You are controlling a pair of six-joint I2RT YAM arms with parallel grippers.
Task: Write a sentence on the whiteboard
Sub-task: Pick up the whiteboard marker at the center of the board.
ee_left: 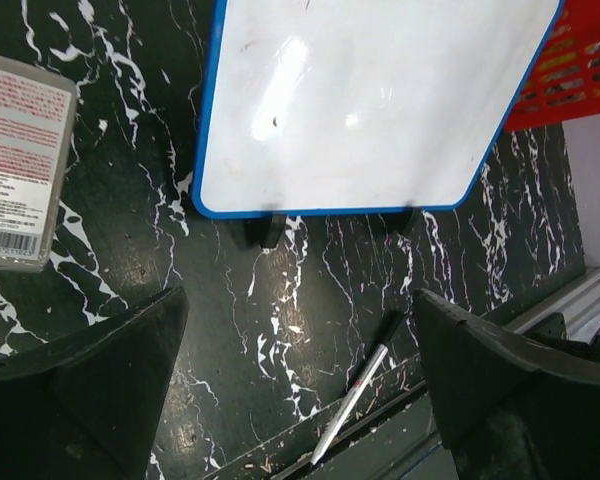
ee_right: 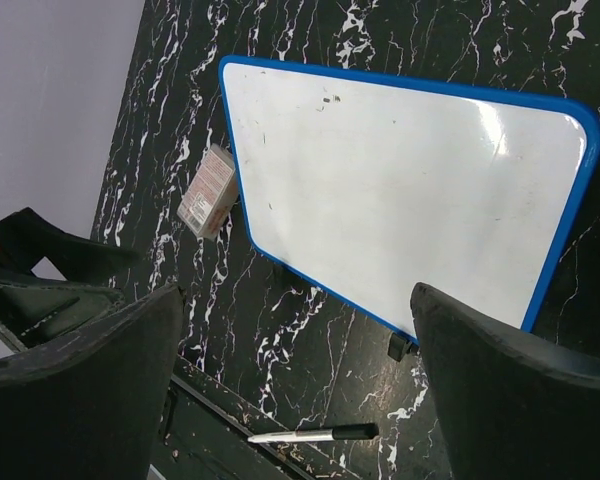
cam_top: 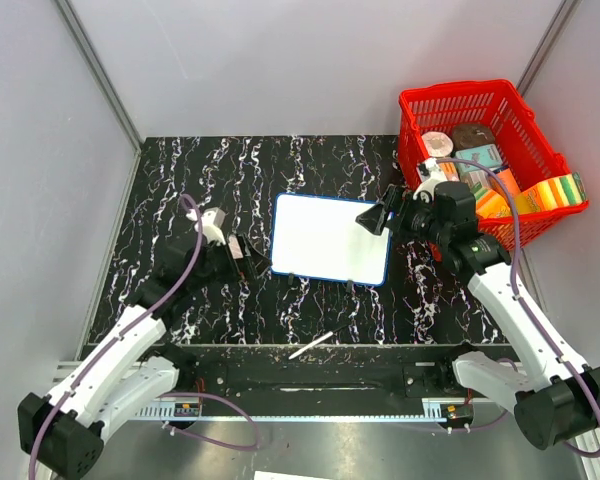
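Observation:
The whiteboard (cam_top: 330, 238) (ee_left: 380, 100) (ee_right: 410, 190), white with a blue rim, lies flat mid-table on small black feet. No sentence is in view on it; only a few tiny dark specks mark the surface. A silver marker with a black cap (cam_top: 310, 345) (ee_left: 355, 400) (ee_right: 315, 434) lies at the table's near edge, in front of the board. My left gripper (cam_top: 248, 258) (ee_left: 300, 300) hovers open just left of the board, holding nothing. Over the board's right edge my right gripper (cam_top: 378, 218) (ee_right: 298, 300) is open too, holding nothing.
A red basket (cam_top: 460, 95) (ee_left: 570, 70) filled with packets stands at the back right, close to the right arm. A small labelled box (ee_left: 15, 170) (ee_right: 208, 190) lies left of the board, under the left wrist. Grey walls close the table in on three sides.

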